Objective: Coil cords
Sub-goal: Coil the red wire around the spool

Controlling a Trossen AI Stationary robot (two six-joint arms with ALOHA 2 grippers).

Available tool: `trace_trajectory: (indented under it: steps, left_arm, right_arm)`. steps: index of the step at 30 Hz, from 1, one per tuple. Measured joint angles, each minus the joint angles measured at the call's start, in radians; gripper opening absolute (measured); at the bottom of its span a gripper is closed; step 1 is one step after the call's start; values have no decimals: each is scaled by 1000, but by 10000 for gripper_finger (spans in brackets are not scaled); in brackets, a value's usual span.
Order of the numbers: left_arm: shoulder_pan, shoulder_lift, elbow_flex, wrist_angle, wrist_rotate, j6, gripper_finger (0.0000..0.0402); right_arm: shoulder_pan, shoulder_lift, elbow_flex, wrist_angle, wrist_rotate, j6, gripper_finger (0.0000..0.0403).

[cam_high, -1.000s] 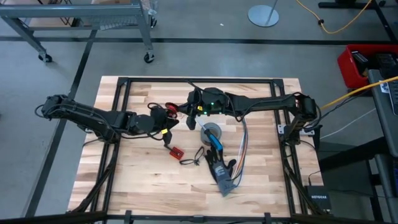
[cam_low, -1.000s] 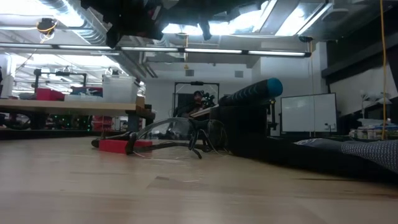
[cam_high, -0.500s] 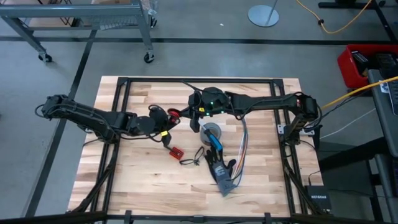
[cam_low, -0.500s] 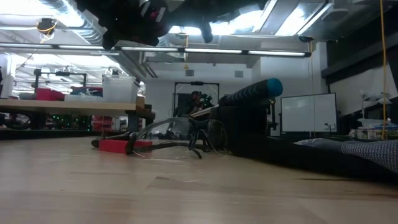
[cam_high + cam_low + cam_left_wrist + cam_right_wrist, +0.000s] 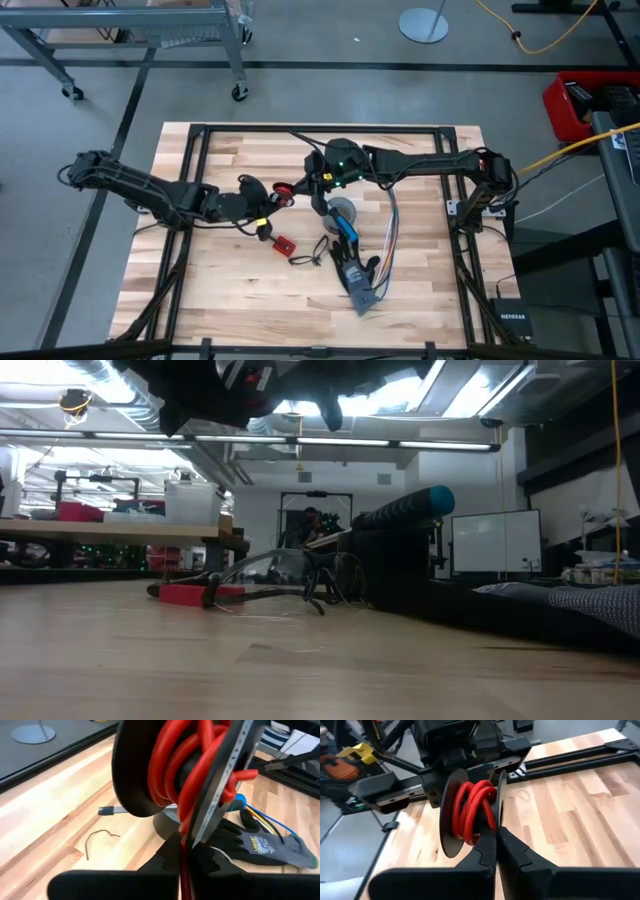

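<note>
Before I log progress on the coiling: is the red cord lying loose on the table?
No: the red cord is wound between two black discs held up between both claws.

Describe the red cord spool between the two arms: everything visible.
The spool is two thin black discs with red cord wound in loose loops around the hub between them. It hangs above the table, discs upright. The left pincer and right pincer, both shut, meet at it, the left pinching the red cord, the right a disc edge.

The cord (image 5: 475,810) is red, wound in several loops between two black discs. It is held above the tabletop (image 5: 230,290).
</note>
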State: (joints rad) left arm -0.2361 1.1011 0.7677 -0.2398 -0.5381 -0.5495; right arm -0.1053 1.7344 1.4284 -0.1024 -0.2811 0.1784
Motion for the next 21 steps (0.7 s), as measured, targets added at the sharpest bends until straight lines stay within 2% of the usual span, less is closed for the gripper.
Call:
trace_trajectory:
  steps: [14, 17, 21]
  left_arm:
    - [-7, -6, 1, 3, 15, 32, 3]
    - [-7, -6, 1, -1, 21, 31, 11]
    - [-6, -6, 1, -5, 78, 35, 29]
  right_arm:
    - [-2, -2, 0, -30, -167, 0, 3]
    - [-2, -2, 0, -34, -201, 0, 3]
    - [1, -5, 0, -40, -244, 0, 3]
